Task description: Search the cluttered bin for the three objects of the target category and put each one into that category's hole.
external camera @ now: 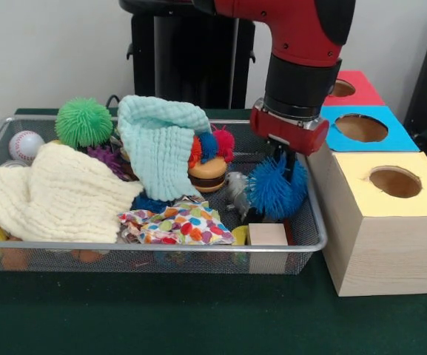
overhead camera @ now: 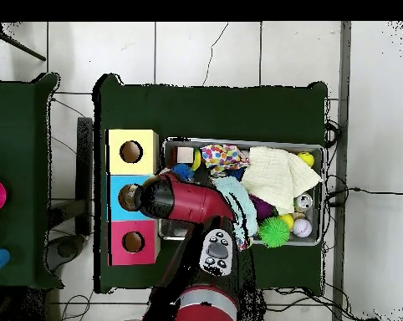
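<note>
Gripper [external camera: 281,159]: I am seeing it hanging low in the bin [external camera: 313,222] at its right end, touching a blue spiky ball [external camera: 276,188]; I cannot tell its finger state. Bottles: I am finding none showing among the cloths. Blue-faced box's hole [external camera: 361,128]: sitting right of the bin, between red and yellow boxes.

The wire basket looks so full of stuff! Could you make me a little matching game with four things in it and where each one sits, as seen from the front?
Things:
1. green spiky ball
2. baseball
3. blue spiky ball
4. wooden block

Places in the basket, front view:
A. far left corner, beside the rim
B. against the near rim, right of middle
C. back row, left of the mint cloth
D. right end, just under the gripper

Pairs: 1-C, 2-A, 3-D, 4-B
</note>
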### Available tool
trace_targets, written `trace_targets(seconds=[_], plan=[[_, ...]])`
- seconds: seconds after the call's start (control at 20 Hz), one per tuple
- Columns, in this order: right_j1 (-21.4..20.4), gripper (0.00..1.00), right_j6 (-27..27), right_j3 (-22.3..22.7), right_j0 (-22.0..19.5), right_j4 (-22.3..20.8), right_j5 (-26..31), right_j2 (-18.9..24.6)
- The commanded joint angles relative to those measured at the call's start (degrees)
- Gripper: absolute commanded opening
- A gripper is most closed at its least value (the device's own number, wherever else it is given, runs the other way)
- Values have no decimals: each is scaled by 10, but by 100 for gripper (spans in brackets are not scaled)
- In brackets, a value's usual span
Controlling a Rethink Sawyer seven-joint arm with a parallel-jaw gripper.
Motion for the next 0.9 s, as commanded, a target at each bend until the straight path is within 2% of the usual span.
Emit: trace_targets(seconds=[0.05, 0.5, 0.65, 0.75, 0.9], plan=[[-16, 0, -69, -109, -17, -67, 142, 4], [-28, 0, -47, -146, -14, -122, 230, 0], [-29, 0, -44, -145, -15, -136, 236, 2], [-28, 0, -39, -130, -16, -144, 227, 7], [-24, 0, 4, -68, -8, -148, 168, 5]])
